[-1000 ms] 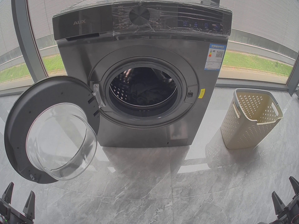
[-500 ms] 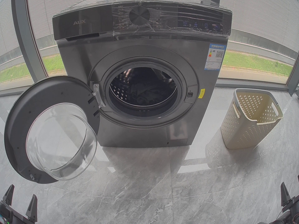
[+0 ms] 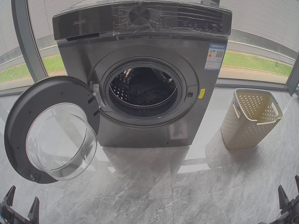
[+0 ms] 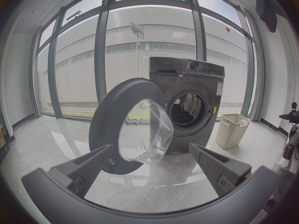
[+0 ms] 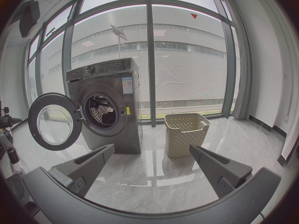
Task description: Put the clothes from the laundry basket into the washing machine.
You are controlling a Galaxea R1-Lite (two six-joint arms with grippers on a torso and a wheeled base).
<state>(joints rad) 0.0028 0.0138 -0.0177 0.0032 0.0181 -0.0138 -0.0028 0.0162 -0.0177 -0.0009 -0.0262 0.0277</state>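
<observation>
Two grippers are hanging low over the floor [image 3: 149, 184], holding nothing. The left gripper [image 3: 22, 199] is sitting at 7 o'clock in the head view with its black pointed fingers spread wide apart. The right gripper [image 3: 289, 187] is sitting at 5 o'clock, its fingers likewise parted. Both are staying well apart from the machine and the basket.

Out from them, at 12 o'clock, the grey washing machine [image 3: 143, 47] is standing with its round opening facing the robot. Its door [image 3: 37, 109], a dark ring around a clear bulging bowl, is hanging wide open at 9 o'clock, hinged at the opening's left edge. Inside the perforated steel drum, the clothes [image 3: 149, 94] are lying as a dark, crumpled heap on the drum's bottom; single garments cannot be told apart.

At 3 o'clock, just beside the machine's right side yet not touching it, the laundry basket [image 3: 246, 131] is standing upright on the floor. It is cream plastic, dotted with small holes, with a handle slot in each side and a grey rim, and its inner walls are showing.
</observation>
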